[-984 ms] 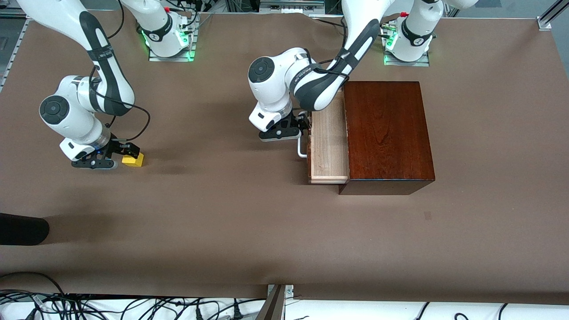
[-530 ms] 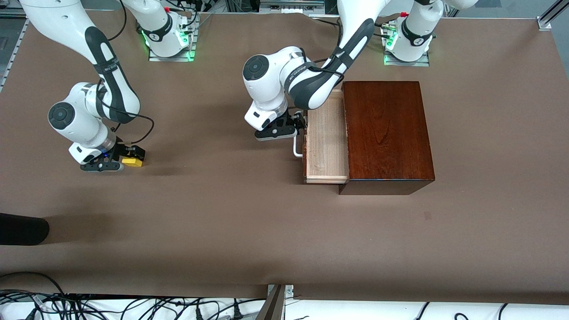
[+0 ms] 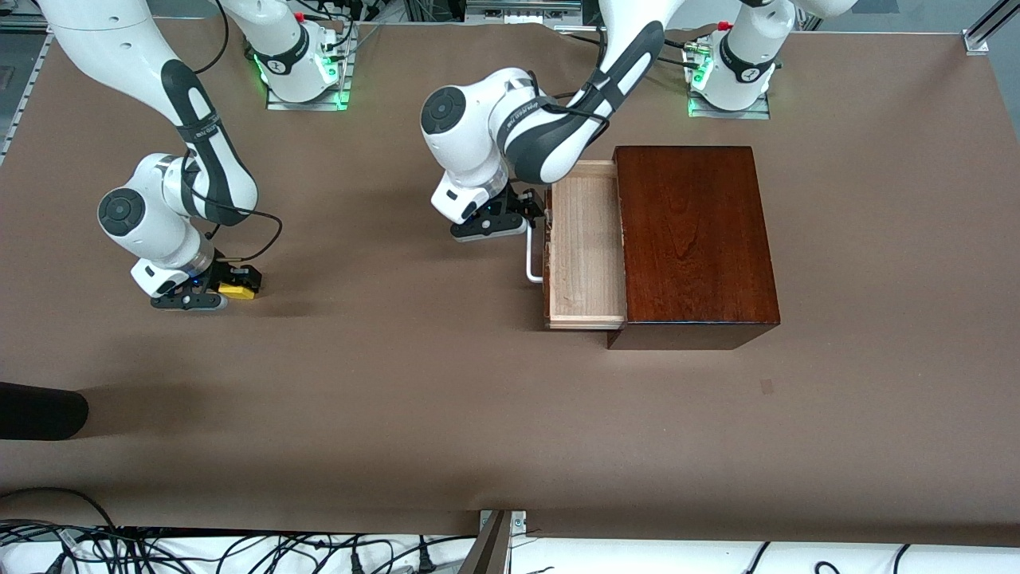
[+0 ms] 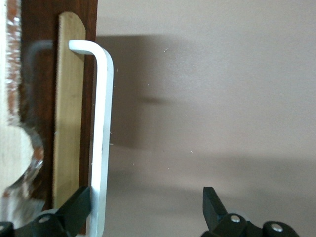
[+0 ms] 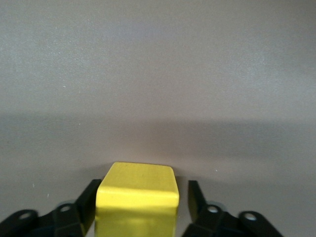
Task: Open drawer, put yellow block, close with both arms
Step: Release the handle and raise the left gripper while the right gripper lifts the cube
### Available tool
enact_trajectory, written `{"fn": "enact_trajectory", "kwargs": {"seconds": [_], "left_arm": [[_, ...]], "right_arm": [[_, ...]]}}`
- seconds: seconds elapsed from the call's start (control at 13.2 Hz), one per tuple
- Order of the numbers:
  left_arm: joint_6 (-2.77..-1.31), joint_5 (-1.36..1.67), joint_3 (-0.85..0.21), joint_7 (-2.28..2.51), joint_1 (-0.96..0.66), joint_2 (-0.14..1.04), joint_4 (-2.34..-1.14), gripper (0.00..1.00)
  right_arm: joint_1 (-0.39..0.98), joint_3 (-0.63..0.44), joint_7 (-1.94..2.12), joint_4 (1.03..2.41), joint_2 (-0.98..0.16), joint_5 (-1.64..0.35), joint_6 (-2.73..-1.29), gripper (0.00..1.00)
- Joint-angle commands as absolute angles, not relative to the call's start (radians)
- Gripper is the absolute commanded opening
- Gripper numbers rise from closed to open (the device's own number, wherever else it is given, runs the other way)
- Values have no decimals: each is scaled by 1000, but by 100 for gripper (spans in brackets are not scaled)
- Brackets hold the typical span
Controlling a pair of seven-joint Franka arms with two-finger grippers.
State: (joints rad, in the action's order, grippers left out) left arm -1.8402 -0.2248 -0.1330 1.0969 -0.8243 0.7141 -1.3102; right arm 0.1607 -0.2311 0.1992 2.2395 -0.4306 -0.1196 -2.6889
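The yellow block (image 3: 237, 292) (image 5: 137, 197) rests on the brown table toward the right arm's end. My right gripper (image 3: 217, 292) (image 5: 140, 210) is down around it, one finger against the block and a thin gap at the other finger (image 5: 196, 200). The drawer (image 3: 586, 247) stands pulled out of the dark mahogany box (image 3: 693, 239), its pale tray bare. My left gripper (image 3: 519, 222) (image 4: 147, 210) is open at the white handle (image 3: 532, 267) (image 4: 102, 138), one finger (image 4: 74, 210) tucked between the bar and the drawer front.
A black rounded object (image 3: 40, 410) juts in at the table edge at the right arm's end, nearer to the front camera. Both arm bases (image 3: 303, 76) stand along the table's edge farthest from the front camera. Cables hang below the nearest edge.
The drawer has slid a little farther out of the box. My right gripper has settled over the yellow block and its fingers have narrowed on it. The left hand has shifted along the handle.
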Motion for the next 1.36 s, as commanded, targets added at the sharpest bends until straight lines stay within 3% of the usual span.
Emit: {"fn": "enact_trajectory", "kwargs": {"seconds": [0.0,0.15,0.53,1.06,1.29], "left_arm": [[-1767,-199,-136,1089,-831,661,-1290,100],[-1723,-195,-155,1088,-810,605,-1298,100],[-1654,-103,-176,1050,-657,454,-1324,100],[-1582,-6,-184,627,-376,164,-1494,100],[-1531,-3,-114,424,-327,102,-1529,100]], "right_arm": [[153,-222,229,2244,-425,-143,-2704,17],[155,-221,232,2243,-394,-143,-2689,17],[158,-210,233,2200,-232,-141,-2472,17],[164,-146,216,1990,-126,-137,-2142,17],[164,-80,193,1899,-98,-120,-2008,17]]}}
